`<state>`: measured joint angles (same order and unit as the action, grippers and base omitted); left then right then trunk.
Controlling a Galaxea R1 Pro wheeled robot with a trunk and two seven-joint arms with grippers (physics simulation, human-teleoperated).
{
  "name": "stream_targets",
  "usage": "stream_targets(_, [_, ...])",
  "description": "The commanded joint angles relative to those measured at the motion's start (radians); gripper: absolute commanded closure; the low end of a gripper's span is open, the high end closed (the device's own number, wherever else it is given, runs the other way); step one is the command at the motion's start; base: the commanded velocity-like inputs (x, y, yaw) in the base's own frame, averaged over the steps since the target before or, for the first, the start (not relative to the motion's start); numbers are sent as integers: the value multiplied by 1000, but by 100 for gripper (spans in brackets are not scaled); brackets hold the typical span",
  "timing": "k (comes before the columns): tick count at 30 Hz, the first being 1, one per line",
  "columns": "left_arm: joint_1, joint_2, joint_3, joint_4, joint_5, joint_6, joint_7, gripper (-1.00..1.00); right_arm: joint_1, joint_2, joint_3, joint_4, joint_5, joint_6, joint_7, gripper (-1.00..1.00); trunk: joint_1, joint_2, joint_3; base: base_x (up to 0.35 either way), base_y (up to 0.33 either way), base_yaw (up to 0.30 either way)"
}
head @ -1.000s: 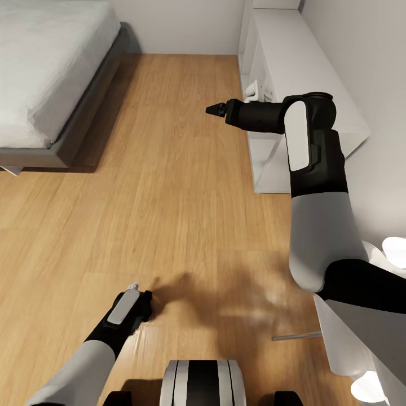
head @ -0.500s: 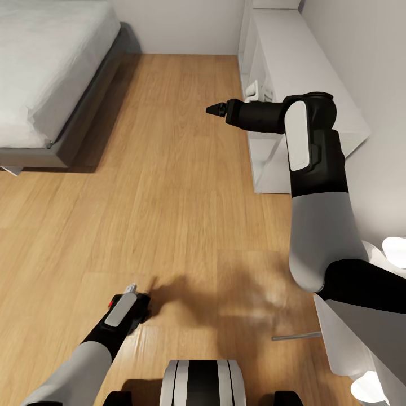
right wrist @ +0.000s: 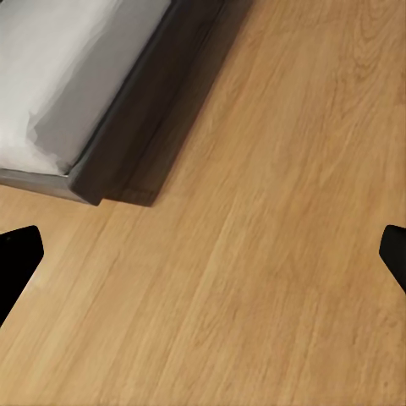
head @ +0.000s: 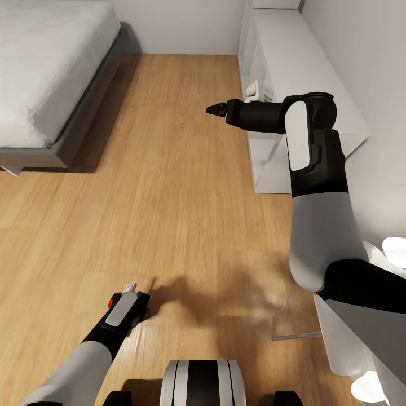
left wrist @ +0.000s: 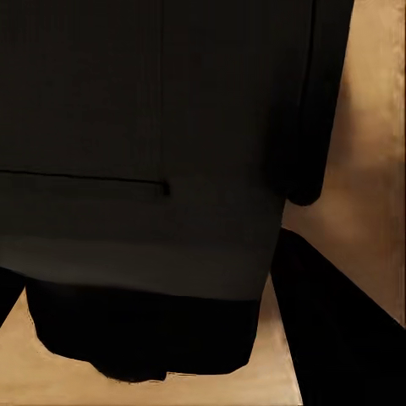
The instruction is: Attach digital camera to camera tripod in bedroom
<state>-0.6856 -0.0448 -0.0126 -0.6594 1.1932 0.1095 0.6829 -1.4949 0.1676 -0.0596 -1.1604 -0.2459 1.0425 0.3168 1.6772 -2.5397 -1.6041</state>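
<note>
Nearest, at the bottom of the head view, the robot's own base (head: pixel 200 383) shows as a rounded white and black block, with the left arm (head: pixel 84 361) reaching forward low over the wood plank floor (head: pixel 169 214). The left gripper (head: pixel 132 301) has its jaws clamped on the digital camera (left wrist: pixel 135 169); in the head view a small red dot and a pale tip show at the gripper's end, and in the left wrist view the camera's dark boxy body sits right against the lens between the black fingers (left wrist: pixel 338 330), with floor showing beside it. A soft shadow lies on the floor just beyond that gripper. At the lower right, a thin silver rod (head: pixel 296 336) lies low beside white shapes at the frame edge; what it belongs to cannot be told. Further on, the right arm (head: pixel 316 186) rises and bends inward, its gripper (head: pixel 214 109) held in the air over the floor, near the white shelves (head: pixel 304 62). The right wrist view shows its two black fingertips (right wrist: pixel 17 254) well apart, holding nothing, with the floor and the grey bed (head: pixel 45 73) below. The bed stands far left, the shelves far right against the pale wall (head: pixel 180 22).
</note>
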Motion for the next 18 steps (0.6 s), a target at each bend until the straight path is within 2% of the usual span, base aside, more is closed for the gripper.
stream_targets(1, [0, 0, -2, -12, -8, 8, 6, 100, -1, 1, -4, 0, 5, 5, 7, -100, 0, 0, -1, 0, 0, 0])
stream_targets(5, [1, -11, -29, -170, -71, 9, 28, 100, -1, 1, -5, -1, 5, 5, 7, -100, 0, 0, -1, 0, 0, 0])
stream_targets(6, [1, -24, -67, -300, -109, 12, 94, 100, -1, 1, -6, -1, 5, 5, 7, -100, 0, 0, -1, 0, 0, 0])
stream_targets(7, [1, -32, -90, -368, -120, 15, 156, 100, -1, 1, -6, -1, 5, 5, 7, -100, 0, 0, -1, 0, 0, 0])
stream_targets(8, [1, -59, -343, -693, -131, 19, 476, 100, -1, 1, -6, -1, 5, 5, 7, -100, 0, 0, -1, 0, 0, 0])
stream_targets(18, [1, -50, -365, -697, -132, 26, 479, 100, -1, 1, -6, -1, 5, 5, 7, -100, -5, 2, 38, 0, 0, 0])
